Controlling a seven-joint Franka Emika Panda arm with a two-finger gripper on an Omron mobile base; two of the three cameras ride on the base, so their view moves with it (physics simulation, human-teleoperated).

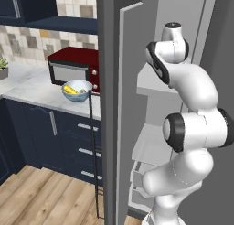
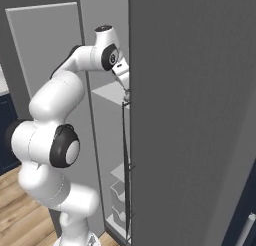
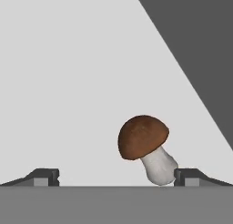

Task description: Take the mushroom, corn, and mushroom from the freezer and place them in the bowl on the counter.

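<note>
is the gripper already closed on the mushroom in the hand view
No, the gripper is open, its two fingertips set wide apart, and the mushroom lies on the pale freezer shelf between them, ungripped.

Two mushrooms, one corn, one bowl

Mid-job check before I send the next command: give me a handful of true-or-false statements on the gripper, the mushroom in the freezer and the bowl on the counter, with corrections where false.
1. The gripper is shut on the mushroom. False: its fingers stand wide apart, and the mushroom lies between them, nearer the right one, not gripped.
2. The corn already lies in the bowl. True.
3. The bowl stands on the counter in front of the dark red microwave. True.
4. The mushroom has a white cap and a brown stem. False: the cap is brown and the stem white.
5. The freezer door is closed. False: it is open, and the arm reaches inside.
</note>
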